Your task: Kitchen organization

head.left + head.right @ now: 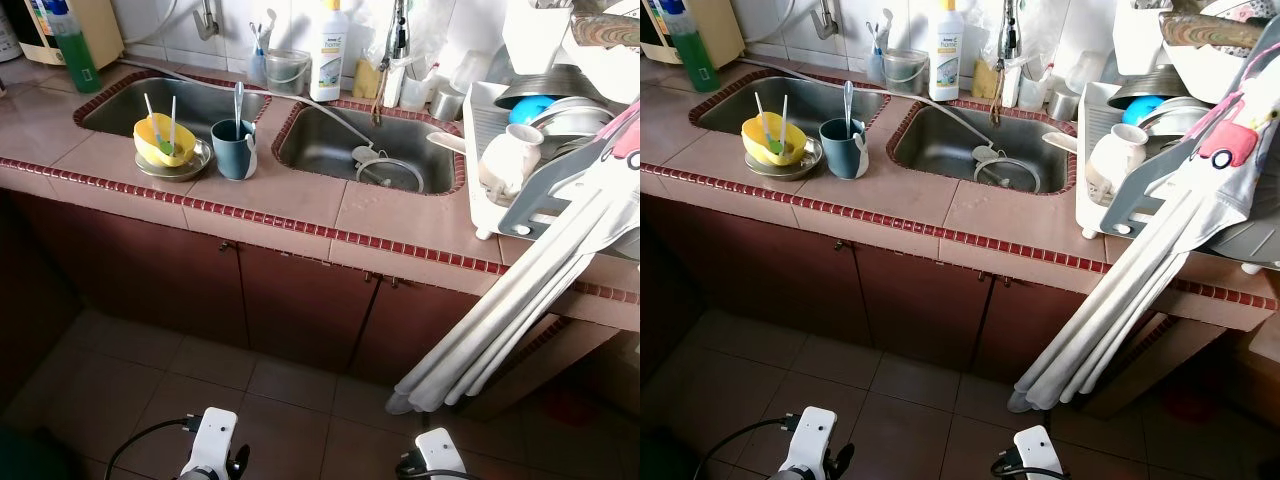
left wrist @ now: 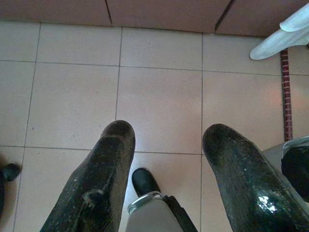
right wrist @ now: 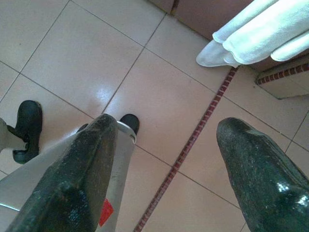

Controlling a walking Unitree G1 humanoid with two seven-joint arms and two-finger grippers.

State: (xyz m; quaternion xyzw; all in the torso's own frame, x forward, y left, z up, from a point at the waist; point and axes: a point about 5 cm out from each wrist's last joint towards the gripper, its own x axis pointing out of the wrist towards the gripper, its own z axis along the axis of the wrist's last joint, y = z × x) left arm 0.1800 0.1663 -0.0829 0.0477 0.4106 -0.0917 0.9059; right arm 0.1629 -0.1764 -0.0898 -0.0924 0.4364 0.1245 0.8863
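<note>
I'm facing the tiled surface (image 1: 300, 195) with its double sink, both arms hanging low at my sides. My left tool (image 2: 166, 159) points down at the floor tiles (image 2: 159, 101), its two black fingers (image 2: 104, 179) spread apart with nothing between them. My right tool (image 3: 164, 164) hangs over the floor too, fingers (image 3: 251, 164) spread wide and empty, a thin red tile strip running beneath it.

On the surface, between the two basins, a teal cup (image 1: 234, 148) stands upright with a utensil sticking out of it. Just beside it to my left sits a yellow bowl (image 1: 165, 138) tilted on a metal plate (image 1: 175, 165), with two utensils poking out of the bowl. The left basin (image 1: 180, 105) is behind them. The right basin (image 1: 365, 150) holds a round strainer-like piece and a hose running in from the back wall. A white detergent bottle (image 1: 326, 50) stands upright behind the sinks, and a green bottle (image 1: 75, 50) at the far left.

On my right, a white dish rack (image 1: 500, 120) is piled with plates, bowls and a white jug (image 1: 508, 160). A folded white cloth hangs down over the surface's edge, its lower end above the floor.
</note>
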